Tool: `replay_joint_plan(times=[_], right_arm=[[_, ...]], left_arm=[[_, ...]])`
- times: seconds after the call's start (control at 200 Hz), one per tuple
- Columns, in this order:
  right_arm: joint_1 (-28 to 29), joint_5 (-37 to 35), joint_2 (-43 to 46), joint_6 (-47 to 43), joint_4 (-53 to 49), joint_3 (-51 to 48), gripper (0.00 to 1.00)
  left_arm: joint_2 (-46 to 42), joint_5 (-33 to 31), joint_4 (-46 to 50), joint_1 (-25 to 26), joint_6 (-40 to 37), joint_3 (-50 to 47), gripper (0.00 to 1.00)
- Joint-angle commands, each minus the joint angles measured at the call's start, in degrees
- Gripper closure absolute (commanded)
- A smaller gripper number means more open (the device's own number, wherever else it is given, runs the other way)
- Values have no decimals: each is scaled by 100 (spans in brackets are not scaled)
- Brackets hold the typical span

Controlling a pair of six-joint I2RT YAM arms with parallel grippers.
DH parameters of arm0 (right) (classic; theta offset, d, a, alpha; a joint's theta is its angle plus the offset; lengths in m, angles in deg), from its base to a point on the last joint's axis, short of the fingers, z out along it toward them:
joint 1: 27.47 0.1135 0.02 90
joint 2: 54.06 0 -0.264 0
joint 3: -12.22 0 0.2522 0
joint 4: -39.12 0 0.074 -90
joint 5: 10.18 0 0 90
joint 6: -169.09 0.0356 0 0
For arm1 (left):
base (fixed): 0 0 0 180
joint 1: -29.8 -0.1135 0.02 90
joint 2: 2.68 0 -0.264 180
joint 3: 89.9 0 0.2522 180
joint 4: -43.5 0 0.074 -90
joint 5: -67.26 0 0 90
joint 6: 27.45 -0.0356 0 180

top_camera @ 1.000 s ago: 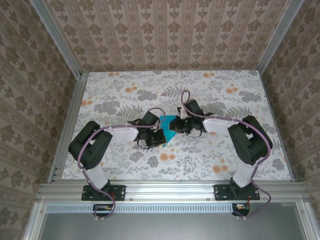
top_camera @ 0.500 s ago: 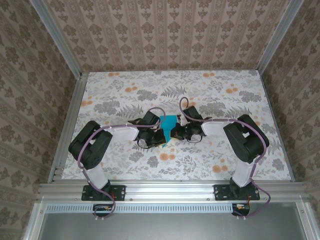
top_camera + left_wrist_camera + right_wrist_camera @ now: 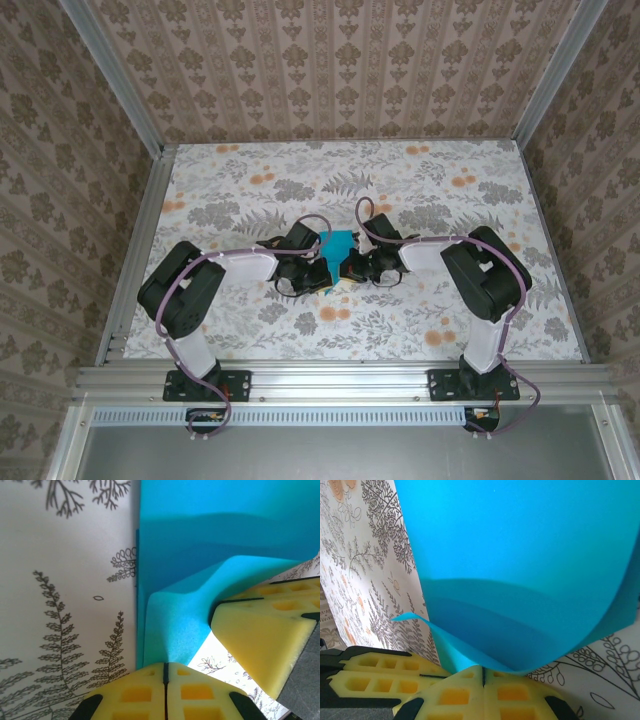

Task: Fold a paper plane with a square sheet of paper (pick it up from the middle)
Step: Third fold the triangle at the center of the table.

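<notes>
As my left gripper [image 3: 165,667] and right gripper [image 3: 483,670] clamp the square sheet of paper [image 3: 520,555], it bows — for creasing, I'd judge.

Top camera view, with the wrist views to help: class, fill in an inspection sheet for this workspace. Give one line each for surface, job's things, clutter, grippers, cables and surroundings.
Surface: table with a floral-print covering, flat.
Job's things: one turquoise sheet of paper, lifted and curled between the two arms, not a finished plane.
Clutter: nothing seen.
Grippers: left gripper shut on the paper's edge; right gripper shut on the paper from the other side; the yellow pads of both are close together.
Cables: purple cables looped along each arm, off the paper.
Surroundings: patterned walls on three sides; metal frame along the near edge.
</notes>
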Motion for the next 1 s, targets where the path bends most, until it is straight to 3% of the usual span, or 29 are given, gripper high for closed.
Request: replay_joint_plan(times=[0.0, 0.375, 0.995], right_arm=[[38, -286, -160, -99, -348, 62, 96], [36, -316, -215, -28, -293, 24, 96], [35, -334, -277, 6, -264, 26, 97]], left_arm=[[-73, -83, 283, 34, -145, -21, 90], [106, 191, -117, 68, -119, 231, 87], [301, 351, -123, 112, -216, 314, 92]])
